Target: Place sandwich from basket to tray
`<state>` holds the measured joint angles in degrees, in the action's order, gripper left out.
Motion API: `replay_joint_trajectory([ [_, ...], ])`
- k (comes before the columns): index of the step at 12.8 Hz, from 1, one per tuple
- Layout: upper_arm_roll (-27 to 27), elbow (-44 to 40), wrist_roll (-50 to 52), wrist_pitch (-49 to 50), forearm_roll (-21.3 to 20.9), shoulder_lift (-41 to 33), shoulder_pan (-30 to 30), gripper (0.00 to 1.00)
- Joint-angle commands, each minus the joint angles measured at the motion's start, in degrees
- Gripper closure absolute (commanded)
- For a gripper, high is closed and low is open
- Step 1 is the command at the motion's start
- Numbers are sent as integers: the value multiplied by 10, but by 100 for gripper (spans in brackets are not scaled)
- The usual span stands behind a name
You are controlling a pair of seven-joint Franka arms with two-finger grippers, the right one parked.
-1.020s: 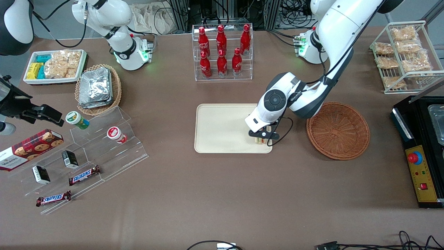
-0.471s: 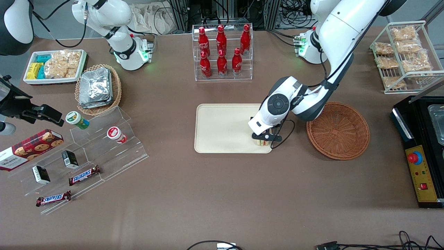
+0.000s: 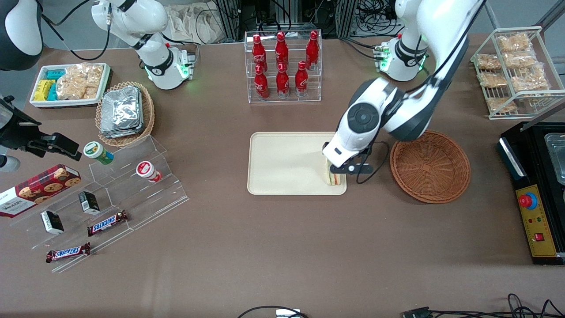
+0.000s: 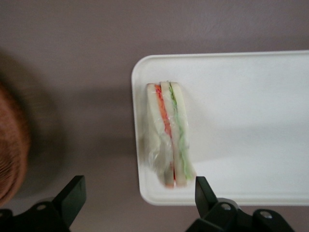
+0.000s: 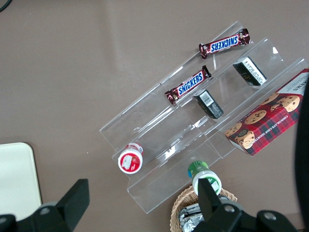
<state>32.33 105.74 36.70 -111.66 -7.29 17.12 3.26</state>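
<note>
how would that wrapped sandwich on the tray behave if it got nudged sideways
The sandwich stands on a narrow edge near the corner of the tray, so it would probably tip over. Its loose clear wrap looks slippery, and the soft bread would likely squash. The gripper hangs open above it.

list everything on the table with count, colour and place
sandwich: 1, white with red and green filling, on tray corner nearest basket
tray: 1, cream, table middle
basket: 1, red-brown, beside tray, empty
cola bottles: 6, red, clear rack
foil packets: stack, silver, tan basket
snickers bars: 2, brown, clear steps
cookie box: 1, red
snack bags: several, tan, wire rack
gripper: 1, black, open above sandwich
</note>
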Motion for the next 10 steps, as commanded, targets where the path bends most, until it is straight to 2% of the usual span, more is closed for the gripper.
replay_joint_trajectory([
  [1, -15, -48, -3, 91, 36, -87, -1, 0],
  [4, -103, -82, -73, 158, 75, -154, 3, 0],
  [7, -211, -77, -144, 192, 76, -204, 6, 0],
  [10, -281, -74, -185, 196, 89, -219, 6, 0],
])
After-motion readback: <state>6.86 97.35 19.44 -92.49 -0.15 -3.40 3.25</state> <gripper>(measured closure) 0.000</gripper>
